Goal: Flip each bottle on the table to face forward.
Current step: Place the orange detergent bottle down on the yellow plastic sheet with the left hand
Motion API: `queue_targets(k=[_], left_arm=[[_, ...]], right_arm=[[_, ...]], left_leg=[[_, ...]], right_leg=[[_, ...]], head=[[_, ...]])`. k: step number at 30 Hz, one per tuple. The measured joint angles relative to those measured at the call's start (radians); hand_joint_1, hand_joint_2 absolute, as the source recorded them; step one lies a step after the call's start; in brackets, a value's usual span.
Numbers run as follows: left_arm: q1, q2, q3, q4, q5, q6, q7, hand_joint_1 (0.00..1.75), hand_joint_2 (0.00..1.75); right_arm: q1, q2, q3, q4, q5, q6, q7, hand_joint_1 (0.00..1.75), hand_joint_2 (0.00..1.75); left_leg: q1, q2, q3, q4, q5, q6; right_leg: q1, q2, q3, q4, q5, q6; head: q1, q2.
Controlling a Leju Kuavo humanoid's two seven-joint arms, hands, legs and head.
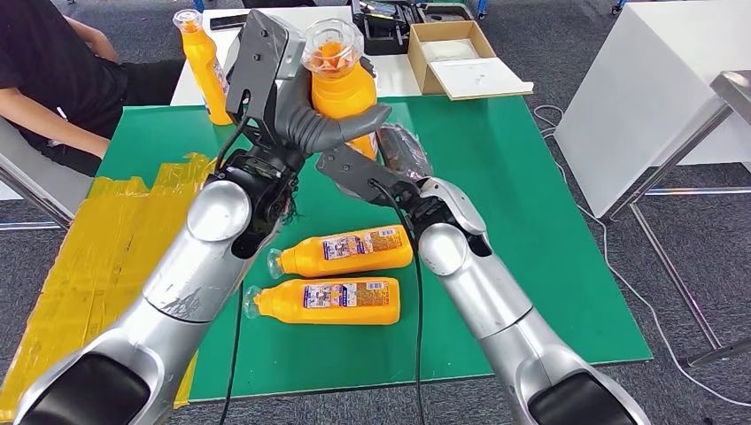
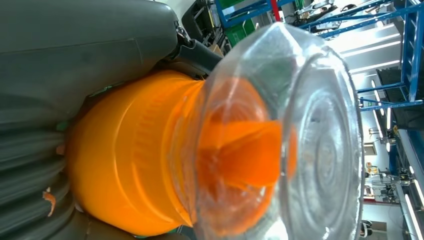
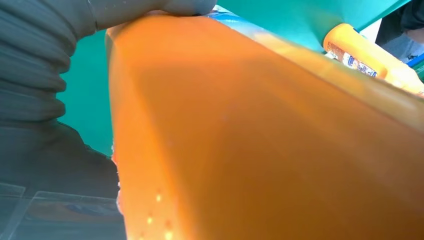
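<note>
Both of my hands are on the same orange bottle [image 1: 341, 88]: my left hand [image 1: 305, 119] wraps its thick grey thumb and fingers around the upper body just under the clear cap [image 1: 331, 46], and my right hand [image 1: 390, 159] grips the lower body, as my right wrist view shows with the grey thumb pressed against the orange side. I hold the bottle upright, lifted above the green mat [image 1: 531, 221], over the middle of its far half. I judge the step in hand to be turning this bottle so its label faces me before setting it down. To do it well, I should let one hand carry the weight while the other regrips, never loosening both at once, since the smooth plastic could slip. I should rotate about the bottle's long axis and keep it vertical so the cap stays up. Two bottles [image 1: 341, 251] lie on their sides near me with labels showing, and another upright bottle [image 1: 204, 71] stands at the mat's far left corner, so I should set mine down well apart from them. A person's arm [image 1: 53, 115] rests near the left edge; I should keep my swing away from it.
</note>
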Motion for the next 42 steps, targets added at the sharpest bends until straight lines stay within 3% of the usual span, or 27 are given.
queue_targets(k=[6,8,10,12,42], left_arm=[[0.000,0.000,0.000,0.008,0.014,0.001,-0.007,1.75,1.75],[0.000,0.000,0.000,0.009,0.021,0.001,-0.007,1.75,1.75],[0.000,0.000,0.000,0.012,0.029,0.002,-0.009,1.75,1.75],[0.000,0.000,0.000,0.015,0.035,0.002,-0.009,1.75,1.75],[0.002,-0.001,-0.011,0.049,0.042,0.013,-0.021,1.75,1.75]], right_arm=[[0.000,0.000,0.000,0.009,0.000,-0.002,0.000,1.75,1.75],[0.000,0.000,0.000,0.010,0.000,-0.002,0.000,0.87,1.75],[0.000,0.000,0.000,0.013,0.001,-0.002,0.000,0.00,0.87],[0.000,-0.001,0.001,0.017,0.005,0.000,0.000,0.00,0.00],[-0.001,-0.012,0.040,0.056,0.042,0.044,-0.006,0.00,0.00]], left_leg=[[0.000,0.000,0.000,0.000,0.000,0.000],[0.000,0.000,0.000,0.000,0.000,0.000],[0.000,0.000,0.000,0.000,0.000,0.000],[0.000,0.000,0.000,0.000,0.000,0.000],[0.000,0.000,0.000,0.000,0.000,0.000]], right_leg=[[0.000,0.000,0.000,0.000,0.000,0.000],[0.000,0.000,0.000,0.000,0.000,0.000],[0.000,0.000,0.000,0.000,0.000,0.000],[0.000,0.000,0.000,0.000,0.000,0.000],[0.000,0.000,0.000,0.000,0.000,0.000]], head=[[0.000,0.000],[0.000,0.000],[0.000,0.000],[0.000,0.000],[0.000,0.000]])
